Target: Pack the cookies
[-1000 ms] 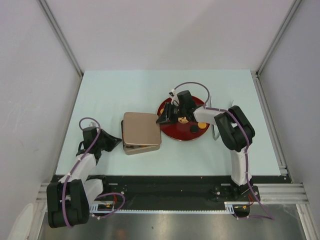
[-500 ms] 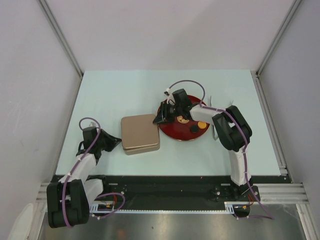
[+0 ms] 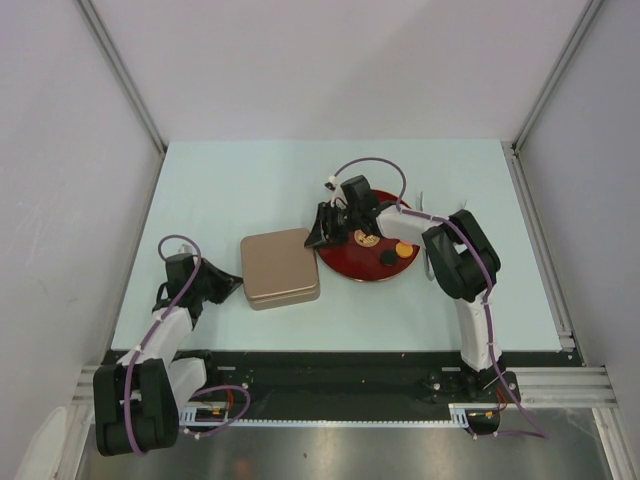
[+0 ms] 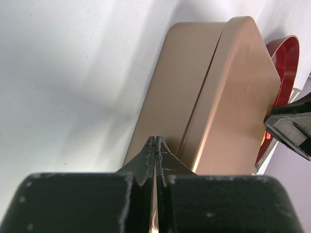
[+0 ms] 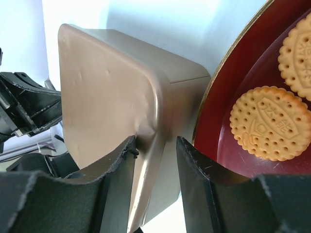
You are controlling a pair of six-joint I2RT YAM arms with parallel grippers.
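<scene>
Two cookies [image 5: 270, 124] show (one cropped).

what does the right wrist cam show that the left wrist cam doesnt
Only the right wrist view shows cookies: two tan patterned ones on the red plate, plus the right gripper open with a corner of the tin lid between its fingers. Only the left wrist view shows the left gripper's fingertips up close, pressed shut with nothing between them, and the seam where the lid meets the tin base. Both show the tin lid and an edge of the red plate.
</scene>
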